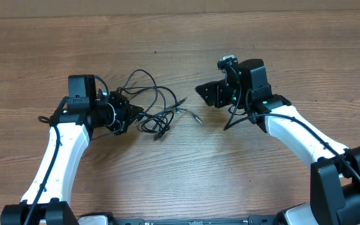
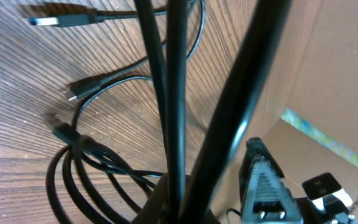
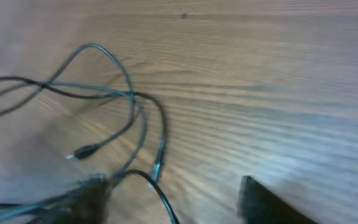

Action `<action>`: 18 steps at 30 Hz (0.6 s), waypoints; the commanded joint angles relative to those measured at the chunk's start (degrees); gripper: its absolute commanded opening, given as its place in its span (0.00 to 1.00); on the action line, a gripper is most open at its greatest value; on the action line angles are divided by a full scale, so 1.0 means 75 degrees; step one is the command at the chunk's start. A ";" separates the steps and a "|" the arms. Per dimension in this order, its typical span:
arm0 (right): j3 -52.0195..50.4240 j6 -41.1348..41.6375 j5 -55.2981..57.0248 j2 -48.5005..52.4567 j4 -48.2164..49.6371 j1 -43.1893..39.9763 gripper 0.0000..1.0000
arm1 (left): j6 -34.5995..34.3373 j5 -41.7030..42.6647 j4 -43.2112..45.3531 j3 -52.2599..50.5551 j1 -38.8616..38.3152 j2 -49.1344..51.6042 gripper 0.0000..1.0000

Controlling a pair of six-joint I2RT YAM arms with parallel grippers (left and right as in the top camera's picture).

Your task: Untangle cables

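Currently, at the nine o'clock side of the desk (image 1: pixel 180 37), the left gripper (image 1: pixel 134 115) is seen with its jaws clenched on the cables (image 1: pixel 157 107), at the nine o'clock edge of the tangle. In the left wrist view, several black strands run straight up past the camera from that grip. The cables lie near the desk's centre as a loose knot of loops. One loop arches toward twelve o'clock, and small plug ends (image 1: pixel 197 117) are thrown out toward three o'clock. Further toward three o'clock, the right gripper (image 1: pixel 203 92) is held near the tangle but apart from it, with its jaws released and nothing between them.

The step in hand is judged to be a pick by the right side. It would best be made on a free plug end rather than in the knot's middle, so that one strand alone is taken. The left hold should serve as a firm anchor, and the pull should be directed toward three o'clock, low and slow. If a loop is seen to tighten, the pull should be eased and another strand chosen.
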 commanded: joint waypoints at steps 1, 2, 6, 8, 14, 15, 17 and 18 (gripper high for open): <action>0.0032 -0.0542 -0.1303 -0.0020 0.0035 -0.0029 0.76 | -0.0187 0.0525 0.0073 0.0087 -0.0003 -0.0087 0.04; 0.0032 -0.0676 -0.1550 -0.0020 0.0035 -0.0029 0.78 | -0.0259 0.0653 0.0114 0.0087 -0.0003 -0.0087 0.04; 0.0032 -0.1399 -0.2594 -0.0020 -0.0009 -0.0029 0.77 | -0.0350 0.1055 0.0396 0.0087 -0.0003 -0.0087 0.04; 0.0032 -0.1836 -0.3159 -0.0020 -0.0096 -0.0029 0.75 | -0.0408 0.1105 0.0417 0.0087 -0.0003 -0.0087 0.04; 0.0029 -0.3168 -0.4765 -0.0020 -0.0326 0.0119 0.74 | -0.0434 0.1102 0.0417 0.0087 -0.0003 -0.0087 0.04; 0.0029 -0.3375 -0.4963 -0.0020 -0.0347 0.0175 0.74 | -0.0460 0.1105 0.0414 0.0087 -0.0003 -0.0087 0.04; 0.0029 -0.3599 -0.5120 -0.0020 -0.0356 0.0309 0.76 | -0.0498 0.1183 0.0417 0.0087 -0.0003 -0.0087 0.04; 0.0029 -0.3692 -0.5117 -0.0020 -0.0356 0.0402 0.77 | -0.0536 0.1195 0.0414 0.0087 -0.0003 -0.0087 0.04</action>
